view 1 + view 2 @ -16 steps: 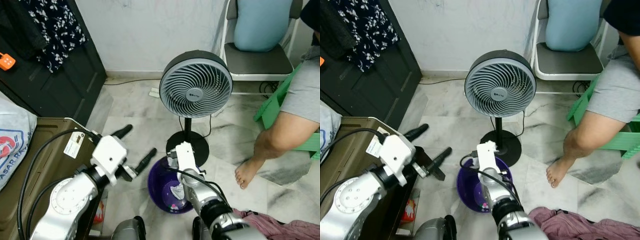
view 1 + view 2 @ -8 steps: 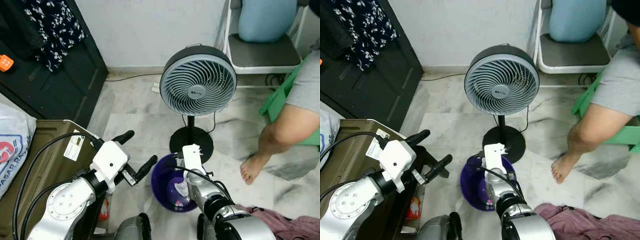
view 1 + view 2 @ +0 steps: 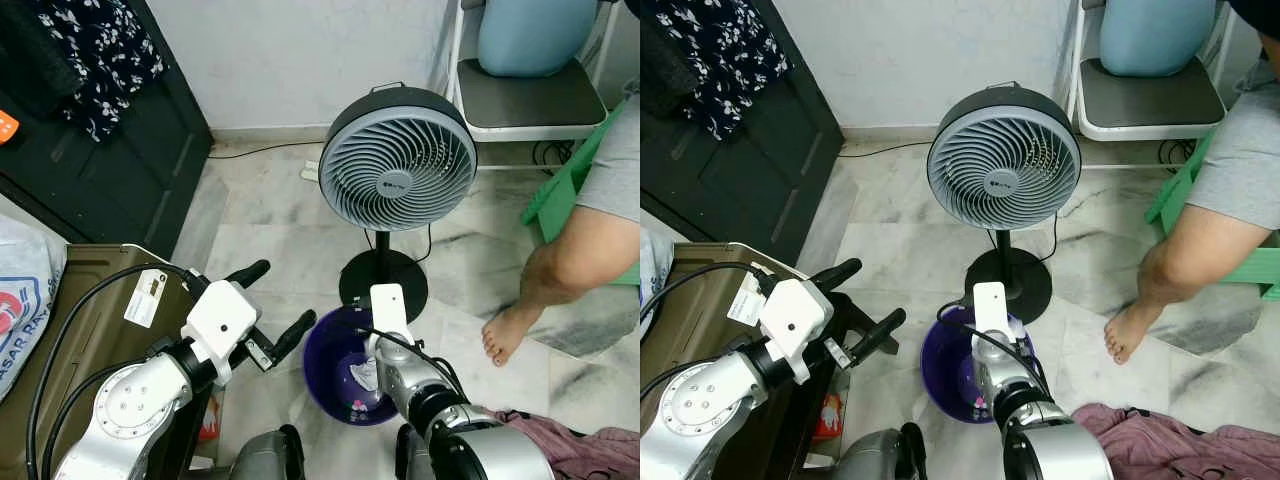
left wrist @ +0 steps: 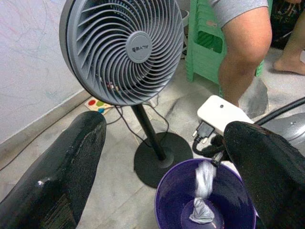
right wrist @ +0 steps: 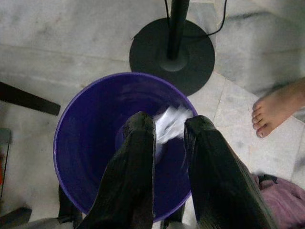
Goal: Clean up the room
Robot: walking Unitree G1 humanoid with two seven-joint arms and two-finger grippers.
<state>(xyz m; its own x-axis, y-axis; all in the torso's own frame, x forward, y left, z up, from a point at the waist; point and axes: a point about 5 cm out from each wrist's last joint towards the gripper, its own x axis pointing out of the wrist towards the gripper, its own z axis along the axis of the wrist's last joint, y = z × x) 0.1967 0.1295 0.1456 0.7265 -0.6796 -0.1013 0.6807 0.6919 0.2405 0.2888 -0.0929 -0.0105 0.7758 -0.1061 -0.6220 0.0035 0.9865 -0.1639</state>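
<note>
A purple bucket [image 3: 316, 352] stands on the marble floor just in front of the fan's base. My right gripper [image 5: 169, 126] points down into it, slightly open, having just let go of a crumpled white paper [image 5: 169, 120]. In the left wrist view the paper [image 4: 204, 177] falls from that gripper down toward the bucket's [image 4: 167, 195] bottom. My left gripper [image 3: 274, 301] is open with nothing in it. It hovers just left of the bucket, well above the rim.
A grey standing fan [image 3: 397, 165] rises right behind the bucket, its cord trailing on the floor. A person's bare leg [image 3: 565, 262] and a green stool [image 3: 558, 195] are at the right. A pink cloth [image 3: 575, 452] lies at bottom right. A brown case [image 3: 75, 310] and dark cabinet [image 3: 110, 160] are to the left.
The head camera has shifted a little, so the whole scene has slid. My right gripper stays over the bucket, open now, with the paper falling from it. The left gripper stays open beside it.
</note>
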